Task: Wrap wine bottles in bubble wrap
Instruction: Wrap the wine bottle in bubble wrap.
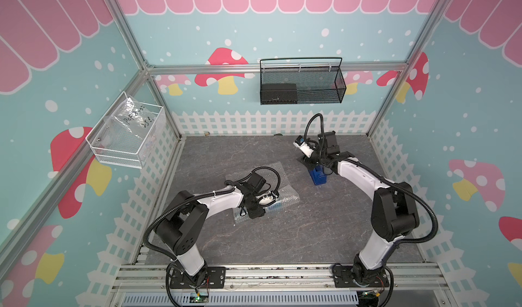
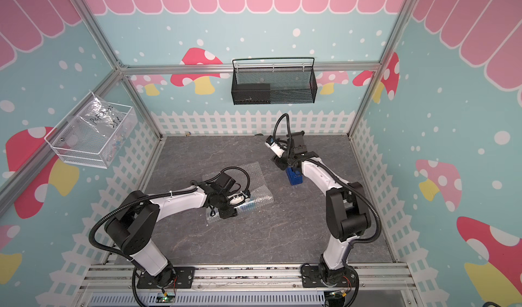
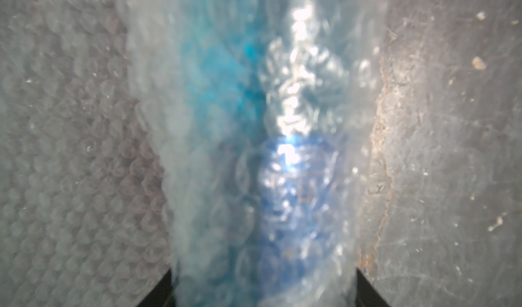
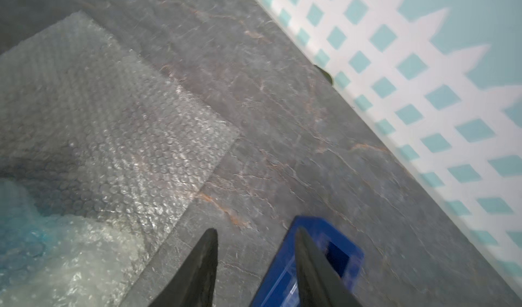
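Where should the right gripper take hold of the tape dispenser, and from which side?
Likely across the tape dispenser frame's thin walls, from above: it stands upright on the table, and the right gripper hovers over it, fingers apart.

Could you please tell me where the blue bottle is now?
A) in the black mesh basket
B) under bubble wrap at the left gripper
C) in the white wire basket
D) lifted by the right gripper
B: the left wrist view shows the blue bottle through bubble wrap folded over it, between the fingers of the left gripper.
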